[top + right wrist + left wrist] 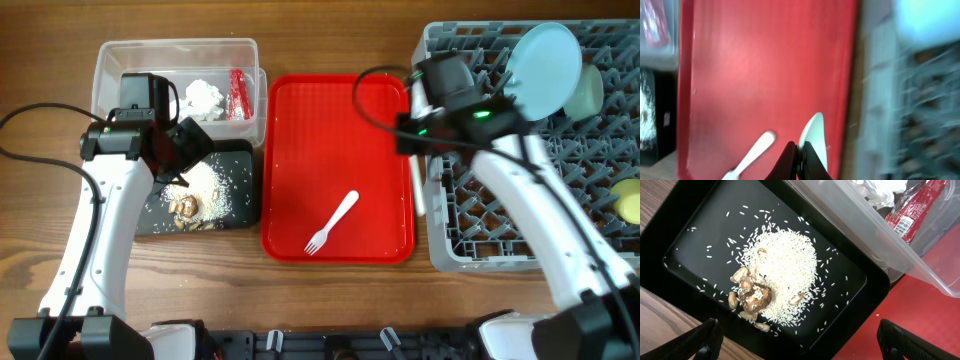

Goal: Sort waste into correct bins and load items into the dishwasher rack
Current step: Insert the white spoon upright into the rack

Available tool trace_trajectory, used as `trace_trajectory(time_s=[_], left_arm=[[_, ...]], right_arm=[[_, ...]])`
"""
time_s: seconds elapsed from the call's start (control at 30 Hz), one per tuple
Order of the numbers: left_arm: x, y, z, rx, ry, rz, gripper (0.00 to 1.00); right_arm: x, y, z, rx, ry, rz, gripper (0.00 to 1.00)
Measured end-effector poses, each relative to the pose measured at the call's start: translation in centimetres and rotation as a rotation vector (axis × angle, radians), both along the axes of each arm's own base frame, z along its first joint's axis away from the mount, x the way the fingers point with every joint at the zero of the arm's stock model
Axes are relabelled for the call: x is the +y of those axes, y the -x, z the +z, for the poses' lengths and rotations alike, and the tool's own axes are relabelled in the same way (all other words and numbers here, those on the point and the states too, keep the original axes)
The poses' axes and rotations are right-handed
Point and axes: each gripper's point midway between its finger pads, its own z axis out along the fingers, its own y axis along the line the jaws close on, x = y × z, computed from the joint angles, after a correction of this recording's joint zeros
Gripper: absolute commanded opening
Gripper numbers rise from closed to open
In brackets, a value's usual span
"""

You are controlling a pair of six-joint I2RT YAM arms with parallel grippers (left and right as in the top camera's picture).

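One white fork [332, 222] lies loose on the red tray [320, 130], in the half nearest the table's near edge, with its tines toward that edge. To its left, toward the left edge, the black tray [243, 165] holds a heap of white rice [787, 265]. Brown scraps [752, 297] lie at the heap's side and stray grains are scattered over the tray floor. The left gripper [799, 332] hangs over this tray with its two fingers [700, 342] spread wide and nothing between them.

Along the right edge sits the grey dishwasher rack [440, 250], with a yellow cup [630, 200] in it close to that edge. The right gripper [801, 150] is above the strip between the red tray's right rim and the rack. Its fingers are pinched tight on the white knife [813, 132], though this wrist view is blurred.

Farther off, by the far left corner, the clear tub [110, 60] sits just behind the black tray. It contains the crumpled tissue [203, 97] and the red wrapper [238, 93]. Near the far right corner, in the rack's far part, the pale blue plate [545, 68] stands tilted on edge.
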Motion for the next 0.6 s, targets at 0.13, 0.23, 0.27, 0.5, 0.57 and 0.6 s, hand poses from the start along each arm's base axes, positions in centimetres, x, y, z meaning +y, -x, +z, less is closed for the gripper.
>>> trace_trajectory(time_s=[0.13,0.23,0.27,0.5,0.57,0.6], left_arm=[[0.0,0.0,0.0,0.0,0.0,0.0,1.0],[0.0,0.0,0.0,0.0,0.0,0.0,1.0],[0.0,0.0,0.0,0.0,0.0,0.0,1.0],[0.0,0.0,0.0,-0.001,0.0,0.0,1.0],[0.0,0.0,0.0,-0.001,0.0,0.0,1.0],[0.0,0.0,0.0,0.0,0.0,0.0,1.0]], right_arm=[[-5.4,-1.0,0.2,-0.011,0.075,-0.056,0.04],[-8.7,-1.6,-0.6,0.007,0.125,-0.104,0.04],[-9.6,-1.7,-1.2,0.024,0.134,-0.116,0.04],[-8.6,-1.1,-7.2,0.198,0.094,-0.071,0.05],[-8.4,-1.0,-8.4,0.23,0.086,-0.064,0.22],[-8.3,-1.0,-8.7,0.236,0.082,-0.06,0.38]])
